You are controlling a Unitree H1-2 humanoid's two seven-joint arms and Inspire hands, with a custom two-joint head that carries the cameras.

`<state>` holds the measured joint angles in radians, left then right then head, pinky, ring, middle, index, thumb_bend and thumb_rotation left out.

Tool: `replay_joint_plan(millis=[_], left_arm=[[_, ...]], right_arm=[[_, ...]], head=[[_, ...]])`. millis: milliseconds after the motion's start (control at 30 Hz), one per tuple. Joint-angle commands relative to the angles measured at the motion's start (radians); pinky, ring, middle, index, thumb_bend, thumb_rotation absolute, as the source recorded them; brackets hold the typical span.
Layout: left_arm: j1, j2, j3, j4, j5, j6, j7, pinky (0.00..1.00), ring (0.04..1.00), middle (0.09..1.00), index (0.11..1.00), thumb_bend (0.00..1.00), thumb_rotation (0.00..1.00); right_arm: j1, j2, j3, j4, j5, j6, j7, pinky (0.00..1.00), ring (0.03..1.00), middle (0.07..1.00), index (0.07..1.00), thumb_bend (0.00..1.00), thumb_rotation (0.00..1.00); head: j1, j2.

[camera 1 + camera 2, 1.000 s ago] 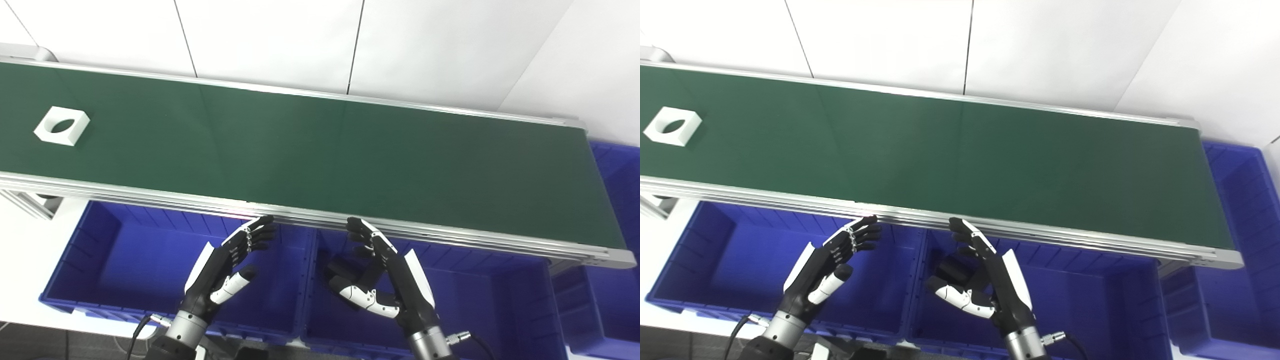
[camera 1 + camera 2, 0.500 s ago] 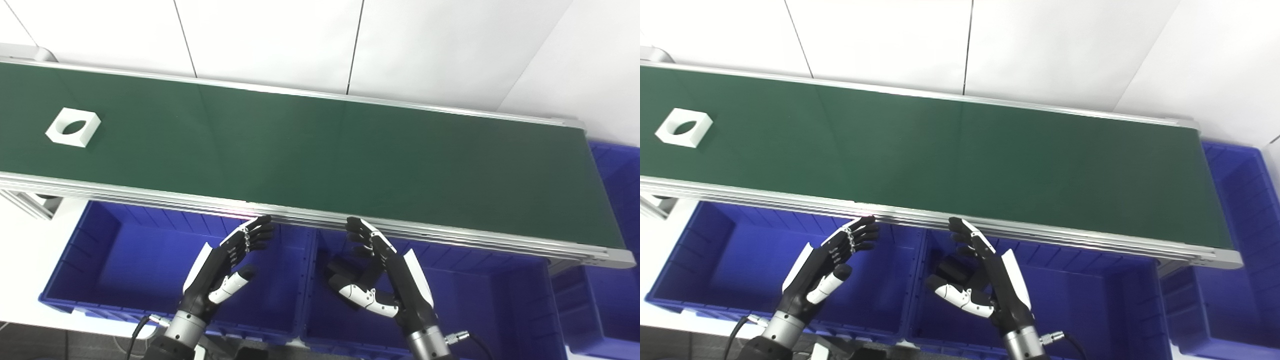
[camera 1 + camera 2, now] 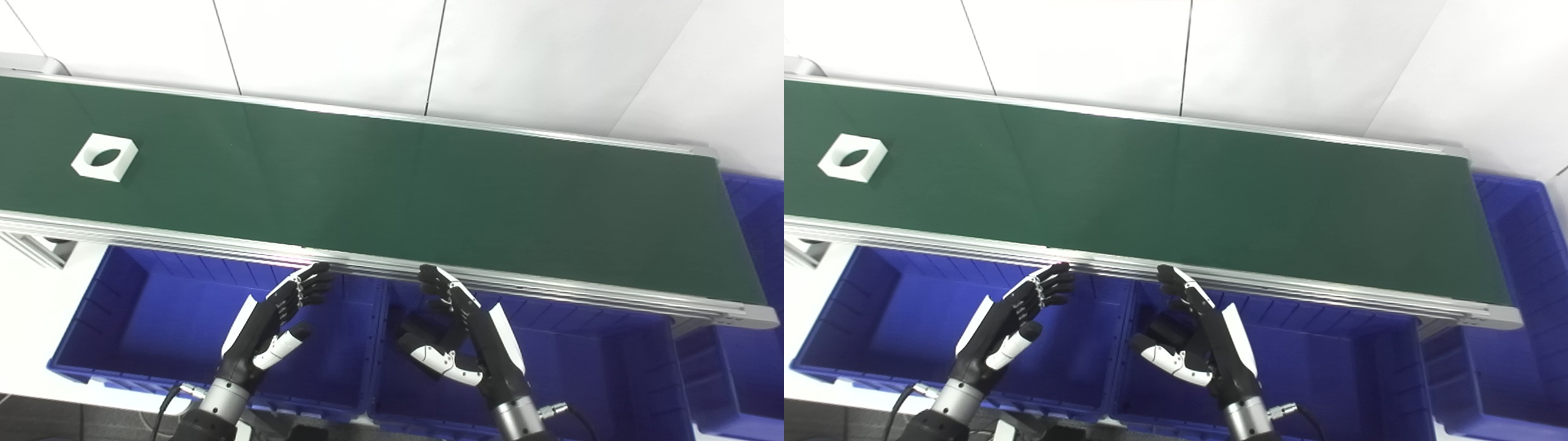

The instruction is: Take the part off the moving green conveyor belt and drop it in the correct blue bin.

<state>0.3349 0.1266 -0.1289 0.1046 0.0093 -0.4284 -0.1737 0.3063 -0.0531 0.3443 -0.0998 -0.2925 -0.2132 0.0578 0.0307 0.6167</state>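
**White part far out on the belt, both hands empty over the bins**

Here is the white part [image 3: 105, 158], a flat square block with a round hole through it, sitting on the green conveyor belt [image 3: 392, 184] way out at the left end, well apart from both hands. It lies flat, nearer the belt's front rail than the back one.

Down at the near edge, the left hand [image 3: 269, 321] hovers over the left blue bin [image 3: 122, 318], fingers spread and pointing up toward the belt's aluminium rail [image 3: 343, 262], palm turned inward, nothing in its grasp. Fingertips sit just below that rail.

Across from it, the right hand [image 3: 465, 334] hangs over the middle blue bin [image 3: 582, 367], also spread wide and empty, thumb stuck out to the left, palm facing its partner. The two hands stand close together, mirrored, with a gap between them over the wall shared by the bins.

A third blue bin [image 3: 756, 208] shows at the belt's right end. White wall panels [image 3: 331, 49] run behind.
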Motion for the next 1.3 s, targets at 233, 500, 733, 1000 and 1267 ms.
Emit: replay_joint_plan(millis=[233, 500, 733, 1000, 1267], left_arm=[[-0.011, 0.014, -0.008, -0.032, 0.037, -0.041, 0.044, 0.74, 0.785, 0.809, 0.827, 0.84, 0.73], [-0.009, 0.027, -0.023, -0.063, 0.066, -0.042, 0.086, 0.71, 0.761, 0.793, 0.799, 0.89, 0.65], [-0.008, 0.047, -0.039, -0.092, 0.084, -0.042, 0.104, 0.69, 0.754, 0.785, 0.794, 0.91, 0.64], [-0.001, 0.063, -0.029, -0.141, 0.081, -0.041, 0.108, 0.7, 0.75, 0.785, 0.787, 0.92, 0.58], [-0.01, 0.122, 0.037, -0.267, 0.144, -0.001, 0.084, 0.71, 0.765, 0.8, 0.798, 0.91, 0.49]], right_arm=[[-0.02, -0.003, -0.013, 0.031, 0.026, -0.094, -0.008, 0.76, 0.83, 0.851, 0.879, 0.51, 0.48], [-0.036, -0.012, -0.023, 0.082, 0.032, -0.148, -0.012, 0.73, 0.814, 0.848, 0.884, 0.49, 0.6], [-0.043, -0.01, -0.031, 0.108, 0.038, -0.163, -0.01, 0.73, 0.814, 0.845, 0.886, 0.49, 0.64], [-0.045, -0.011, -0.034, 0.106, 0.041, -0.155, -0.003, 0.74, 0.821, 0.85, 0.893, 0.5, 0.69], [-0.047, -0.012, -0.033, 0.104, 0.048, -0.15, 0.0, 0.74, 0.823, 0.852, 0.9, 0.48, 0.69]], head=[[0.238, -0.1], [0.331, -0.158], [0.372, -0.183], [0.408, -0.189], [0.421, -0.185]])
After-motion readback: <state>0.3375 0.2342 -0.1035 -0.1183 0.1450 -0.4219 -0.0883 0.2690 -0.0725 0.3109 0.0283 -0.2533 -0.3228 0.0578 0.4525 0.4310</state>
